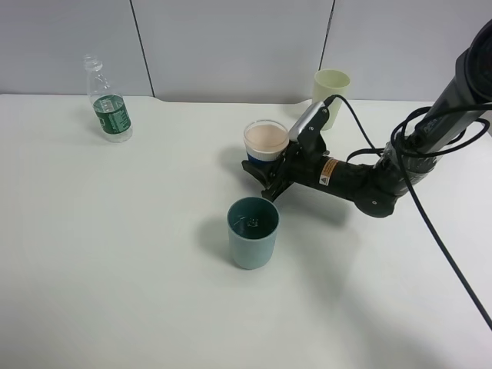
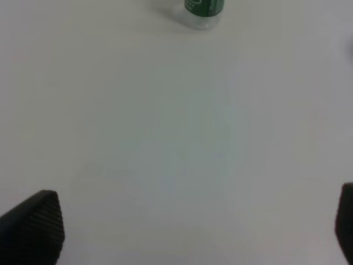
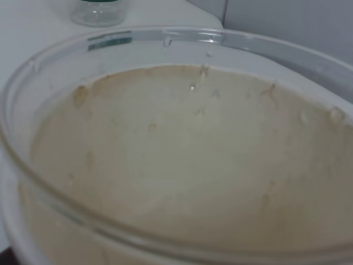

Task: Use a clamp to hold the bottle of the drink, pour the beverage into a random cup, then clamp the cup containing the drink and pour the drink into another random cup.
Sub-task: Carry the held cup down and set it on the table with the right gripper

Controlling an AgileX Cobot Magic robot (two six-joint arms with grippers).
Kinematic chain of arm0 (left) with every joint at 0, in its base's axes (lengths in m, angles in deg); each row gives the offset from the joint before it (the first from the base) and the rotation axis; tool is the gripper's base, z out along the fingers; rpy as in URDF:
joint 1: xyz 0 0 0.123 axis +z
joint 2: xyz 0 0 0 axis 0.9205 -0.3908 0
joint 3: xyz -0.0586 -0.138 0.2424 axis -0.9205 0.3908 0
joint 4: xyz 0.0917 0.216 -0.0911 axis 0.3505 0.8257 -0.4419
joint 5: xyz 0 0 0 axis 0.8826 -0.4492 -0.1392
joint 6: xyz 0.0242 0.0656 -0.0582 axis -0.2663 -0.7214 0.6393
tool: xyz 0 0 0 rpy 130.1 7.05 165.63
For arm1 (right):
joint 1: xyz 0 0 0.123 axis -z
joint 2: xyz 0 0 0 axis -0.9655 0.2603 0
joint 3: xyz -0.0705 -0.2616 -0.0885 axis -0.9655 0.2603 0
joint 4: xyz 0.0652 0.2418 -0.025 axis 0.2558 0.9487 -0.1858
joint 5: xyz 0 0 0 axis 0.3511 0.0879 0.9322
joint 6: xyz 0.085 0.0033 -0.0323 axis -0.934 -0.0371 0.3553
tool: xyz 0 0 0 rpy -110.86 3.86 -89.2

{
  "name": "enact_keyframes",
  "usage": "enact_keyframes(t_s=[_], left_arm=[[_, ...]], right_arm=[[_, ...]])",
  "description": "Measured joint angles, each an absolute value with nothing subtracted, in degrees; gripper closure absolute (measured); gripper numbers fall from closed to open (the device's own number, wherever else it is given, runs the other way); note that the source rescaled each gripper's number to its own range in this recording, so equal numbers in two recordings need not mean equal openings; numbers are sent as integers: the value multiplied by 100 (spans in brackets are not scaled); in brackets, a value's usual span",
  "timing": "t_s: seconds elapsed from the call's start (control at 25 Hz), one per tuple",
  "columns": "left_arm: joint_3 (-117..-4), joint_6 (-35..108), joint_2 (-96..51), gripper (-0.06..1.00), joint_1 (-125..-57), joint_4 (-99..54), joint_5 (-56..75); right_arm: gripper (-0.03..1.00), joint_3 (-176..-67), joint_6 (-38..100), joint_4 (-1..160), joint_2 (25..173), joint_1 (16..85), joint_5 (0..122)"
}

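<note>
End effector (image 1: 265, 178) grips cup (image 1: 266, 142); label unreadable.

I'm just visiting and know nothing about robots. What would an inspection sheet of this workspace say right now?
Surface: white table, looks clean and dry.
Job's things: bottle upright at far left, no cap; clear cup holding a beige drink; teal cup in front of it; pale cup at the back.
Clutter: nothing seen.
Grippers: right gripper is around the clear cup's base, which fills the right wrist view; left gripper hangs open over bare table, holding nothing.
Cables: black cables loop along the right arm and trail over the table.
Surroundings: grey wall panels behind.
</note>
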State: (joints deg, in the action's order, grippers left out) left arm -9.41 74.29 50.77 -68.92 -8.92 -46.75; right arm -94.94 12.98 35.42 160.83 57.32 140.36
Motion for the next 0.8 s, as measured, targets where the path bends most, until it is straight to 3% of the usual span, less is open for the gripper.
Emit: enact_keyframes(t_s=[0.04,0.12,0.16,0.24,0.4,0.8], left_arm=[[-941,7429,5077,-6,-6892,-923,-4675],[-941,7429,5077,-6,-6892,-923,-4675],[-941,7429,5077,-6,-6892,-892,-4675],[-941,7429,5077,-6,-6892,-892,-4675],[-941,7429,5077,-6,-6892,-923,-4675],[-941,7429,5077,-6,-6892,-892,-4675]], right_arm=[[87,-9494,1298,3523,16083,5732,14036],[44,-9494,1298,3523,16101,5732,14025],[27,-9494,1298,3519,16100,5732,14025],[8,-9494,1298,3494,16100,5732,14025],[-2,-9494,1243,3246,16084,5732,14012],[-3,-8537,1092,3418,15168,5732,13988]])
